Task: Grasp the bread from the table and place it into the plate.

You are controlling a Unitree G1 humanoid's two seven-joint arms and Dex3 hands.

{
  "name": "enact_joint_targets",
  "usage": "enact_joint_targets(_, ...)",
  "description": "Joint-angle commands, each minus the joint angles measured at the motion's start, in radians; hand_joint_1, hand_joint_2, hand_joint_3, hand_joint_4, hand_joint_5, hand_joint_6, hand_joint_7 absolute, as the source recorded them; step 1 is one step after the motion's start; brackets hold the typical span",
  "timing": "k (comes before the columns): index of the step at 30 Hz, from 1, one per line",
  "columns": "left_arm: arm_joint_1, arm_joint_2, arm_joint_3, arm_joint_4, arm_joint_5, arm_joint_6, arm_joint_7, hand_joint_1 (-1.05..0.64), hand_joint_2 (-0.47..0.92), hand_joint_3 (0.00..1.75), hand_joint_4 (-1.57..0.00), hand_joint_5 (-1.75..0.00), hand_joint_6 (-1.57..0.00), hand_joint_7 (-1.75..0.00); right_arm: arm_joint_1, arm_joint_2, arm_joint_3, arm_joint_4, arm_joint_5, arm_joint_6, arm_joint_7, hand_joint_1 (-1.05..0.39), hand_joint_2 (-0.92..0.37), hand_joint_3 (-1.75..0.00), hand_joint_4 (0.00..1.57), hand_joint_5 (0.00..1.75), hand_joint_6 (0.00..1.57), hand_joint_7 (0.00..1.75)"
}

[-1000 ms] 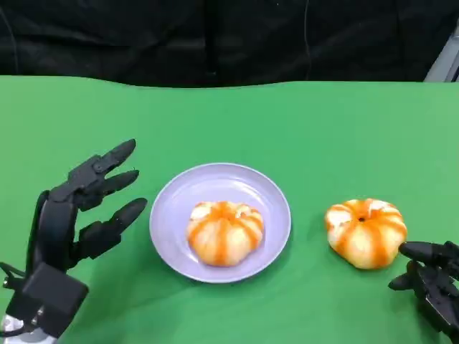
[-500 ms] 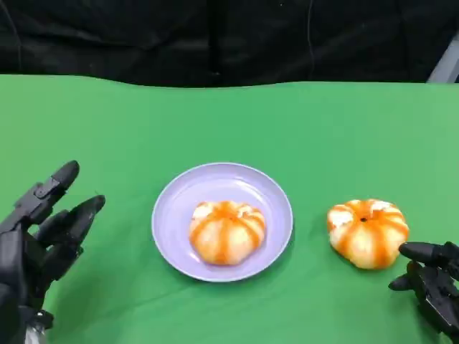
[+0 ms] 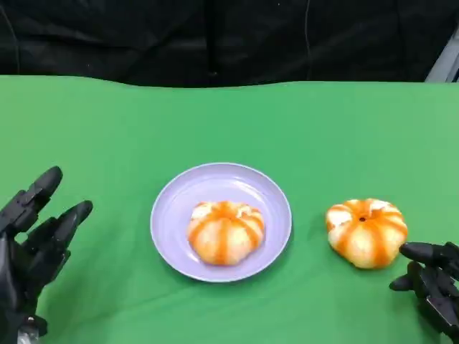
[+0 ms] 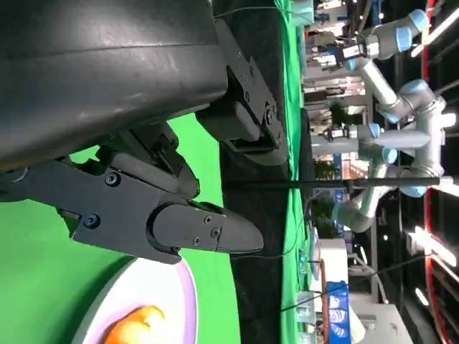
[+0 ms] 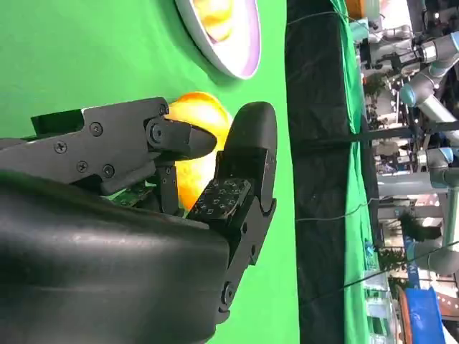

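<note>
On table: bread (image 3: 366,232) just beyond right hand (image 3: 434,287) | fingers (image 3: 423,251) apart, not touching | second bread (image 3: 225,231) on plate (image 3: 174,206)

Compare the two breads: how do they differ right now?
The bread in the plate lies on the lavender plate; the bread on the table sits on the green cloth. The plated one is paler, the other deeper orange. The right hand is beside the table one. Both are round, orange-striped buns.
</note>
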Motion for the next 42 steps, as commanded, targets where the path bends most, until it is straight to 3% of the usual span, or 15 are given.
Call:
enact_joint_targets(1, -0.01, 0.005, 0.017, 0.007, -0.001, 0.01, -0.017, -0.47, 0.92, 0.17, -0.97, -0.03, -0.74, -0.02, -0.005, -0.016, -0.008, 0.002, 0.008, -0.011, -0.005, -0.03, -0.92, -0.4, 0.69, 1.29, 0.91, 0.65)
enact_joint_targets(15, -0.013, -0.005, 0.031, 0.016, 0.007, 0.005, -0.033, -0.46, 0.92, 0.15, -0.98, -0.03, -0.75, -0.01, -0.005, -0.017, -0.009, 0.005, 0.01, -0.01, -0.006, -0.04, -0.92, -0.37, 0.7, 1.28, 0.92, 0.64)
enact_joint_targets(16, -0.011, -0.007, 0.029, 0.024, 0.018, 0.013, -0.017, -0.44, 0.92, 0.15, -0.97, -0.02, -0.74, -0.01, -0.001, -0.018, -0.009, -0.002, 0.01, -0.007, -0.006, -0.05, -0.92, -0.38, 0.69, 1.28, 0.92, 0.64)
enact_joint_targets(17, -0.01, -0.009, 0.028, 0.03, 0.03, 0.021, 0.001, -0.14, 0.92, 0.35, -1.03, -0.05, -0.86, -0.06, 0.002, -0.019, -0.009, -0.005, 0.011, -0.005, -0.005, -0.04, -0.92, -0.38, 0.69, 1.28, 0.92, 0.63)
enact_joint_targets(19, -0.009, -0.011, 0.028, 0.036, 0.045, 0.03, 0.023, 0.01, 0.92, 0.46, -1.1, -0.09, -0.96, -0.1, 0.004, -0.02, -0.009, -0.009, 0.012, -0.003, -0.004, -0.04, -0.92, -0.38, 0.69, 1.27, 0.92, 0.63)
enact_joint_targets(32, -0.01, -0.005, 0.028, 0.046, 0.086, 0.023, 0.059, 0.05, 0.92, 0.48, -1.16, -0.14, -1.05, -0.12, 0.002, -0.021, -0.01, -0.006, 0.014, -0.005, -0.002, -0.04, -0.92, -0.38, 0.7, 1.27, 0.92, 0.62)
enact_joint_targets(33, -0.011, 0.001, 0.024, 0.054, 0.11, 0.015, 0.082, 0.04, 0.92, 0.46, -1.05, -0.61, -1.04, -0.38, 0.001, -0.022, -0.01, -0.004, 0.014, -0.007, -0.001, -0.05, -0.92, -0.38, 0.7, 1.27, 0.93, 0.62)
enact_joint_targets(34, -0.011, 0.005, 0.022, 0.06, 0.129, 0.01, 0.1, 0.04, 0.92, 0.44, -0.87, -1.09, -0.93, -0.74, 0.0, -0.022, -0.011, -0.002, 0.014, -0.008, -0.001, -0.05, -0.92, -0.38, 0.7, 1.27, 0.93, 0.62)
enact_joint_targets(35, -0.012, 0.006, 0.022, 0.063, 0.142, 0.007, 0.111, 0.03, 0.92, 0.43, -0.81, -1.26, -0.88, -0.87, 0.0, -0.023, -0.011, -0.002, 0.014, -0.008, 0.0, -0.05, -0.92, -0.38, 0.7, 1.27, 0.93, 0.62)
enact_joint_targets(38, -0.013, 0.007, 0.021, 0.067, 0.161, 0.008, 0.124, 0.04, 0.92, 0.44, -0.76, -1.43, -0.82, -1.06, 0.002, -0.022, -0.011, -0.006, 0.015, -0.003, 0.0, -0.06, -0.92, -0.38, 0.7, 1.28, 0.93, 0.62)
enact_joint_targets(42, -0.014, 0.006, 0.023, 0.069, 0.168, 0.008, 0.129, 0.04, 0.92, 0.44, -0.75, -1.45, -0.81, -1.1, 0.002, -0.022, -0.011, -0.006, 0.015, -0.002, 0.0, -0.06, -0.92, -0.37, 0.7, 1.28, 0.93, 0.61)
